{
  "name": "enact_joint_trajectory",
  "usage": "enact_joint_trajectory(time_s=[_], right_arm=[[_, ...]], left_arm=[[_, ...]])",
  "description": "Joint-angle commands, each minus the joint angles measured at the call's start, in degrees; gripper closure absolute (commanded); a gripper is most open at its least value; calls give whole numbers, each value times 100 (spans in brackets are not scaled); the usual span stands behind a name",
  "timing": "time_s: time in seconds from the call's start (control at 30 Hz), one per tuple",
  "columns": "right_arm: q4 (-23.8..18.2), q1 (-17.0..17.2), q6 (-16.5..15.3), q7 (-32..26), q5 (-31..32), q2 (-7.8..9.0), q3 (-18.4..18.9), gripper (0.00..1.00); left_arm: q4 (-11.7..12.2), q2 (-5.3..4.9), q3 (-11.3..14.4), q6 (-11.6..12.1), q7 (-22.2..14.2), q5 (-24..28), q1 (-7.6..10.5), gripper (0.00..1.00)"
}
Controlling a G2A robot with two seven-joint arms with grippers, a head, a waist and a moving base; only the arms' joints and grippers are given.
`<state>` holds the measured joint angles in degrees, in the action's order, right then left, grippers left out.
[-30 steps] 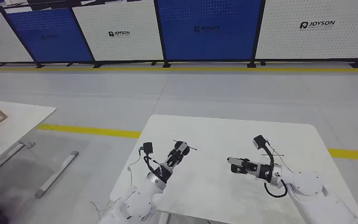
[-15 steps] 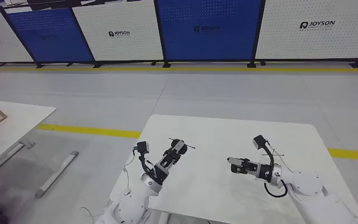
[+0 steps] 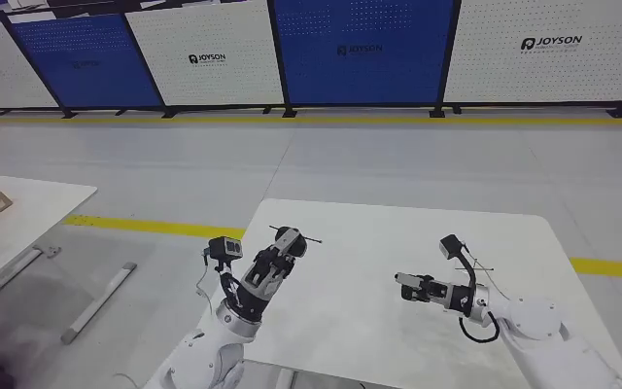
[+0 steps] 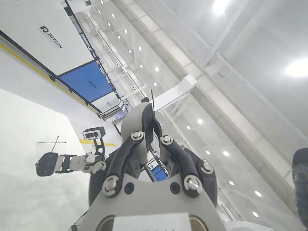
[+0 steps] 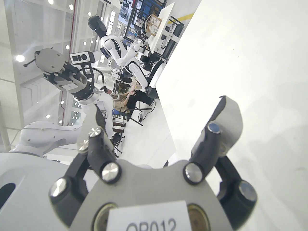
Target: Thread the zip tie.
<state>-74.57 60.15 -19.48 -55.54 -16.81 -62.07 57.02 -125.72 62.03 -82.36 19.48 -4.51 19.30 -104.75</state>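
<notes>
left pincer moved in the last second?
Yes. The left pincer, shut on the zip tie, shifted toward the far left corner of the table.

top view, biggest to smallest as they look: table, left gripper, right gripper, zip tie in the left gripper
1. table
2. left gripper and right gripper: they look about alike, so not ranked against each other
3. zip tie: a thin strip pinched in the left gripper
</notes>
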Motion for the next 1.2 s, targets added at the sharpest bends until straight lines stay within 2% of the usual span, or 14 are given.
enact_joint_trajectory(time_s=[0.0,0.27,0.37,0.5,0.63,0.83,1.07,1.17], right_arm=[[0,0,0,0,0,0,0,0],[0,0,0,0,0,0,0,0],[0,0,0,0,0,0,0,0],[0,0,0,0,0,0,0,0],[0,0,0,0,0,0,0,0],[0,0,0,0,0,0,0,0],[0,0,0,0,0,0,0,0],[0,0,0,0,0,0,0,0]], left_arm=[[4,0,6,0,11,-15,4,100],[14,1,5,-16,14,-33,12,100],[97,11,40,-140,41,-361,94,100],[300,29,157,-476,191,-1103,178,100],[667,59,353,-732,409,-1880,338,100],[1301,118,699,-1023,512,-2229,623,100],[2060,210,1092,-1078,897,-2677,977,100],[2411,251,1266,-1061,1177,-3081,1128,100]])
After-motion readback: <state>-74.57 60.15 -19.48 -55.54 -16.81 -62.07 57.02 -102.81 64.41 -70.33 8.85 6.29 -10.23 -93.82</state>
